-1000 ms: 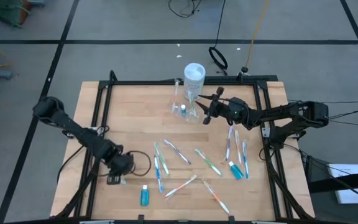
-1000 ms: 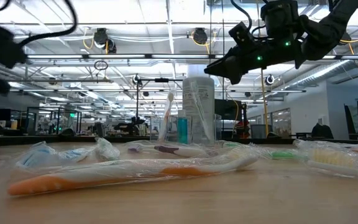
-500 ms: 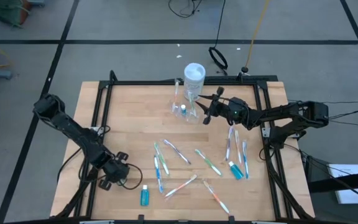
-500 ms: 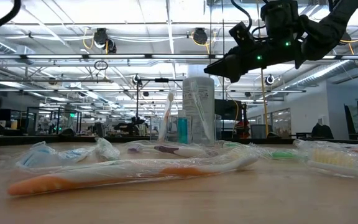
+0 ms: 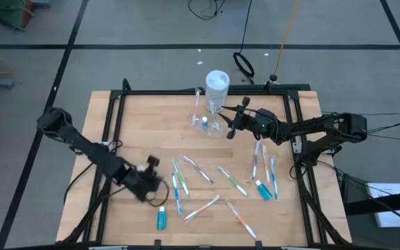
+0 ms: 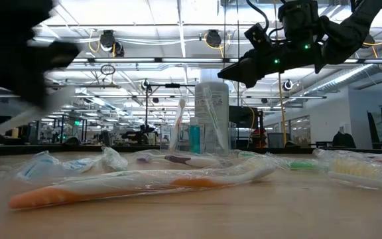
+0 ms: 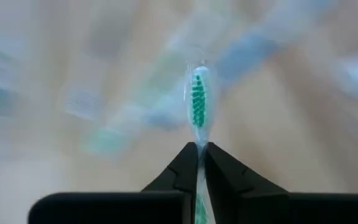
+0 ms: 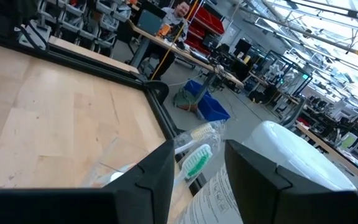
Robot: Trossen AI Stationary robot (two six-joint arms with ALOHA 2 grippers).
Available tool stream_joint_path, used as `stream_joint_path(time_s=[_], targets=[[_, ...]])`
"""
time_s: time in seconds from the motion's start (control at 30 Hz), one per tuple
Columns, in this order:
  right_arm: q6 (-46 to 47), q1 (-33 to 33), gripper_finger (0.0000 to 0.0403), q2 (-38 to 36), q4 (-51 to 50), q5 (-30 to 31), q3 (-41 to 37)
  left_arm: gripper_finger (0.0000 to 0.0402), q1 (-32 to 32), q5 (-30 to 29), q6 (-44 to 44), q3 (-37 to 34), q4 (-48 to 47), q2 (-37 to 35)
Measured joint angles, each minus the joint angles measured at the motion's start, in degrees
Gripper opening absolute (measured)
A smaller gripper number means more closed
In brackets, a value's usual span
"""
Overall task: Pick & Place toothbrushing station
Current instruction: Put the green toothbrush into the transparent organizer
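Green-bristled wrapped toothbrush sits pinched in your left tool. Your right tool hangs spread beside the clear plastic holder.

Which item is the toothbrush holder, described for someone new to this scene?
Start at the tall white-capped container by the table's far edge. The toothbrush holder stands right beside it, toward the table's middle: a short clear cup, unlike the toothbrushes lying flat nearer the front.
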Motion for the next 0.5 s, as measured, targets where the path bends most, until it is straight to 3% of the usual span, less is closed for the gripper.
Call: stream_joint_path(time_s=[0.13, 0.23, 0.33, 0.5], targets=[[0.00, 0.04, 0.0132, 0.00, 1.10, -0.04, 0.00, 0.0006, 6.62, -21.93, -1.28, 4.75, 4.06, -0.04], [0.02, 0.09, 0.0132, 0.00, 1.02, -0.13, 0.00, 0.0015, 13.62, -30.66, -3.35, 6.69, 13.28, -0.07], [1.55, 0.11, 0.0132, 0.00, 1.40, -0.17, 0.00, 0.0027, 20.59, -25.19, -1.21, 6.93, 30.40, -0.06], [3.63, 0.11, 0.0132, 0.00, 2.10, -0.20, 0.00, 0.0014, 31.00, -0.60, 8.48, 7.05, 54.65, 1.01]])
